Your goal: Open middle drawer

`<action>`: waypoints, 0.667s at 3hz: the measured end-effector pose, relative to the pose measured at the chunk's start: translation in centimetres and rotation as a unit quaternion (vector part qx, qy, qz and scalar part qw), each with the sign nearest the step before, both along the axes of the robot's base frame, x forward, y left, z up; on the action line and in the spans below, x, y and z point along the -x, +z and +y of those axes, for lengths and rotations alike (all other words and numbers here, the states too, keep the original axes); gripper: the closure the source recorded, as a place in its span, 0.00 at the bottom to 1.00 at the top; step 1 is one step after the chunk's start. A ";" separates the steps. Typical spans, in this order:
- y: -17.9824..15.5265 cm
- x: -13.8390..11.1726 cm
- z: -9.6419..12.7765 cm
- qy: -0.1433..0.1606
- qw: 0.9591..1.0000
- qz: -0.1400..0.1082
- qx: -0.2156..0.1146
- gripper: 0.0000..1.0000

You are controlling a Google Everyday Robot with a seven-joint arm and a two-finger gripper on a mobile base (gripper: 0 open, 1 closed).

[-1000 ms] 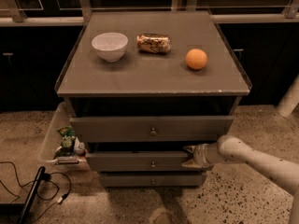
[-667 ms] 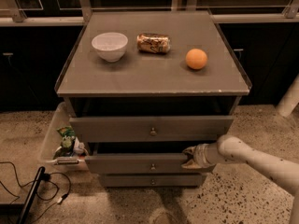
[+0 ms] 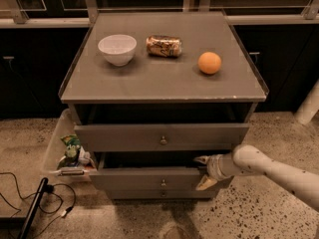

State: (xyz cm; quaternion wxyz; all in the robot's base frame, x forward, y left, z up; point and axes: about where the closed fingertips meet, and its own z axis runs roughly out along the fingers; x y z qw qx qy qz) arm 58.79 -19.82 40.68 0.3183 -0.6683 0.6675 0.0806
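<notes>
You see the grey wooden middle drawer with its small brass knob (image 3: 149, 179) slightly further out than a second ago, partly open. At its right end, the white gripper (image 3: 203, 172) hooks the front, fingers spread, not clenched. Stop pulling and back the gripper away.

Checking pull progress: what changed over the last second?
The middle drawer slid slightly further out toward the camera, the gripper moving with it at the front's right end. Top drawer, bowl, can and orange unchanged.
</notes>
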 end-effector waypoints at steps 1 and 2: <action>-0.1 0.1 0.0 -0.001 1.000 0.001 -0.002 0.00; -1.0 2.4 -1.3 -0.006 1.000 0.013 -0.026 0.19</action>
